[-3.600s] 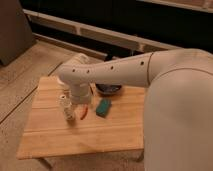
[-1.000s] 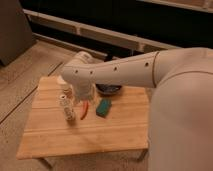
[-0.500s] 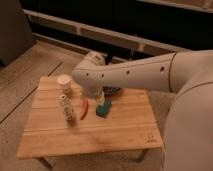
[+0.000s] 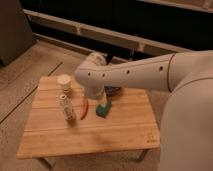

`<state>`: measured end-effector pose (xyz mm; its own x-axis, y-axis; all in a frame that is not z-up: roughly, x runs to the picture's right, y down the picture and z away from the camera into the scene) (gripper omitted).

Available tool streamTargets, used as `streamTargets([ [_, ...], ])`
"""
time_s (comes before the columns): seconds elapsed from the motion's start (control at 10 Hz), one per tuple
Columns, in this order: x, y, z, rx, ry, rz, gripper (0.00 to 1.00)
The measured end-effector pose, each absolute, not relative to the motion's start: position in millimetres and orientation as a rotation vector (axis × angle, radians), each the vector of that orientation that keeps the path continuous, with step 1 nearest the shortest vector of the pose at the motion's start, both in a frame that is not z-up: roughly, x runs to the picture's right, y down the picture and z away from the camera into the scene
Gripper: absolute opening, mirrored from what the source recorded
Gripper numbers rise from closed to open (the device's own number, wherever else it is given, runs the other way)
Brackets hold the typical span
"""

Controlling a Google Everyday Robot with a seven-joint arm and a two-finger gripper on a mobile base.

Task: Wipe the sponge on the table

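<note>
The bench [image 4: 50, 135] is a low one with a light slatted wooden top, standing on a speckled floor [image 4: 20, 70]. Toward its left rear stands a short container with a pale round lid [image 4: 64, 81]. Just in front of that stands 1 small pale bottle [image 4: 67, 107], upright. To the right of the bottle lies a slim red-orange chili [image 4: 85, 109], running front to back. Next comes the sponge [image 4: 102, 112], a small teal block lying on the bench top near the middle, just beside the chili but apart from it. The tool [image 4: 104, 101] points down right over the sponge's rear edge with its 2 fingers spread; whether they touch the sponge cannot be told. Behind it a dark bowl [image 4: 115, 91] is partly hidden. The white arm [image 4: 140, 74] reaches in from the right, bending down over the bench.
</note>
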<state>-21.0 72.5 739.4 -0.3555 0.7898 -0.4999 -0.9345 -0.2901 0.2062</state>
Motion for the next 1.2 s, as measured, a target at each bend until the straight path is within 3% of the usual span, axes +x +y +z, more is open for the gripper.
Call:
streamTargets([
  [0.5, 19.2, 68.1, 774.8, -0.369, 0.620, 1.982, 0.65],
  [1.2, 7.6, 71.0, 843.8, -0.496, 0.591, 1.940, 0.65],
])
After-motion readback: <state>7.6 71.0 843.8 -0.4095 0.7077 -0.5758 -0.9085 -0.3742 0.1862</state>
